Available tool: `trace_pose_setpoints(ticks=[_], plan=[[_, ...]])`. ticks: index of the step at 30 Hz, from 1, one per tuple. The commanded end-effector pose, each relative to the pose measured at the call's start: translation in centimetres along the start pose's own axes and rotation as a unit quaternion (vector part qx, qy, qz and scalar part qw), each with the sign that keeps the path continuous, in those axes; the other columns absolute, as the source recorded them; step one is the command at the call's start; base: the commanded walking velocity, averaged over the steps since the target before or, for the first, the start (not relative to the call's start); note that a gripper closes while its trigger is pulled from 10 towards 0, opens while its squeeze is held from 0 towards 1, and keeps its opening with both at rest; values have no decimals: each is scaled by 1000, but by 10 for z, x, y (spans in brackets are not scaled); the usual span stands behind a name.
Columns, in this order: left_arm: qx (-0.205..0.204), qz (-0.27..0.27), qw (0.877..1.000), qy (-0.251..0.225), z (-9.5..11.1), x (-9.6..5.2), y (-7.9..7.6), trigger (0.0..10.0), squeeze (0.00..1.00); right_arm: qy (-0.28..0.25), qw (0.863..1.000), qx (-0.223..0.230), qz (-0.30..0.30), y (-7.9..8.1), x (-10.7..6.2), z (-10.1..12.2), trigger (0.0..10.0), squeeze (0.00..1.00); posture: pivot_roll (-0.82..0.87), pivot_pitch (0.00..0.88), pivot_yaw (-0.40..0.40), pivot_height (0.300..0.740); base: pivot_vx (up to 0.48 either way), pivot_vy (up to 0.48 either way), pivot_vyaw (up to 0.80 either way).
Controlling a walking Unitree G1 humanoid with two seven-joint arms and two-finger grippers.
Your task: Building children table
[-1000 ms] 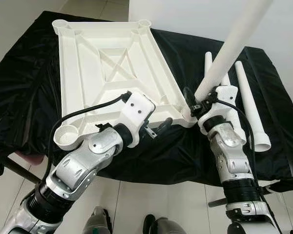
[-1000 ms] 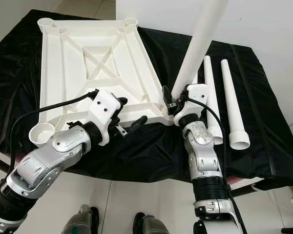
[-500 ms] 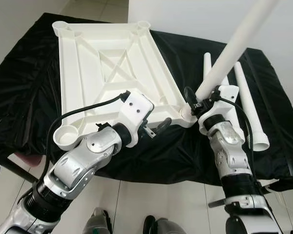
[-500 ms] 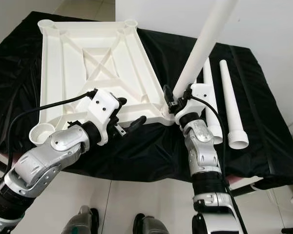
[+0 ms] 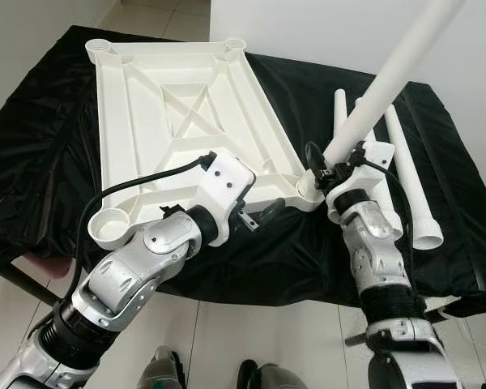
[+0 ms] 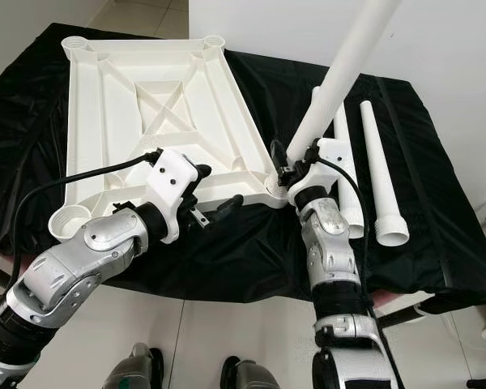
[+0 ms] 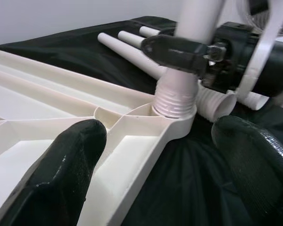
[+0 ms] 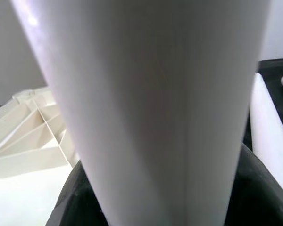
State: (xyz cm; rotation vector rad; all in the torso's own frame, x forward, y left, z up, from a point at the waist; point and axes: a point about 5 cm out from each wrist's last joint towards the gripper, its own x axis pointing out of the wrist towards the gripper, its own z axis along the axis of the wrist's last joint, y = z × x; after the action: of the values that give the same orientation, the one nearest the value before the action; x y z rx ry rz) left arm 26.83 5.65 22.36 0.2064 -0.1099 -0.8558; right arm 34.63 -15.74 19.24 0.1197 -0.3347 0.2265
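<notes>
The tabletop (image 5: 186, 113) lies underside up on a black cloth (image 5: 32, 162), ribs showing, a round socket at each corner. The near-left socket (image 5: 112, 227) stands bare. Just to its right the left gripper (image 5: 259, 217) hovers at the near edge of the tabletop, fingers spread wide and holding nothing; in the left wrist view one finger (image 7: 61, 169) hangs over the frame and the other over the cloth beyond the corner.

At the near-right corner the right gripper (image 6: 285, 166) is clamped on a leg (image 5: 389, 81) low on its shaft. The leg's threaded end (image 7: 175, 96) sits in the corner socket, several thread turns visible above the rim, and the leg leans up and to the right. Further right, spare legs (image 5: 409, 174) lie side by side on the cloth, wide ends toward the robot.

The step in hand looks like seating the first leg. Since threads are exposed and the leg is tilted, the next move probably calls for bringing it upright and twisting it in, with the left gripper steadying the frame.

The leg's top is cut off by the frame edge. How many spare legs there are is hard to tell, as the arm covers part of them. Whether the threads have caught cannot be told.
</notes>
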Motion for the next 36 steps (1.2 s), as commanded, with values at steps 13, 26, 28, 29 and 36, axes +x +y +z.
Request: trace_pose_setpoints(ticks=[13,26,28,29,36], plan=[[5,-118,993,-2,5,-2,-15,10000,0,90,996,-10,-12,-2,-3,-26,10000,0,126,190,-68,740,0,0,0],[3,-112,994,-1,6,-3,-12,10000,0,164,986,-17,24,5,17,-30,10000,0,126,190,-68,740,0,0,0],[2,-112,994,-1,6,-3,-13,10000,0,167,986,-19,17,3,19,-30,10000,0,127,193,-71,740,0,0,0],[2,-112,994,-1,6,-3,-13,10000,0,170,985,-13,12,2,20,-30,10000,0,127,193,-71,740,0,0,0],[2,-111,994,0,6,-4,-13,10000,0,174,984,-19,14,3,17,-33,10000,0,127,197,-72,740,0,0,0]])
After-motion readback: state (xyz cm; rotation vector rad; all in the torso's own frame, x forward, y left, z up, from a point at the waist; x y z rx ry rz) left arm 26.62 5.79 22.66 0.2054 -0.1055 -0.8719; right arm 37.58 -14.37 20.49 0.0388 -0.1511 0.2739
